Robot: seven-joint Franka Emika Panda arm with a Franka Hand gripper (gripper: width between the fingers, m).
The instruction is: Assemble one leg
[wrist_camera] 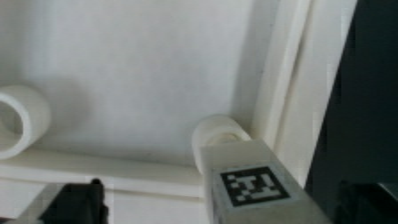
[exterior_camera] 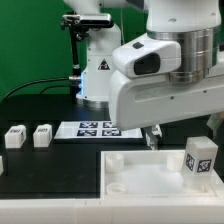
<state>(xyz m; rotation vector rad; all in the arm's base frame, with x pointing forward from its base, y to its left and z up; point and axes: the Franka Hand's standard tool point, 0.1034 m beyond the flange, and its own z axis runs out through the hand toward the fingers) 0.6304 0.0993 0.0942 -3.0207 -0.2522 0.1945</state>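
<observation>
A leg (exterior_camera: 200, 158), a small white block with a black-and-white tag, stands at the near right corner of the large flat white board (exterior_camera: 130, 185). In the wrist view the leg (wrist_camera: 240, 165) shows beside the board's raised edge, with a round socket (wrist_camera: 15, 120) further off. My gripper (exterior_camera: 153, 138) hangs just above the board's back edge, to the exterior view's left of that leg. In the wrist view my gripper (wrist_camera: 222, 208) is open. Its dark fingers (wrist_camera: 80, 203) stand wide on either side of the leg, apart from it. Two more legs (exterior_camera: 13, 137) (exterior_camera: 42, 135) stand on the black table at the exterior view's left.
The marker board (exterior_camera: 95, 128) lies flat behind the large board, in front of the arm's base (exterior_camera: 98, 80). A black cable runs along the table at the back left. A green wall closes the back.
</observation>
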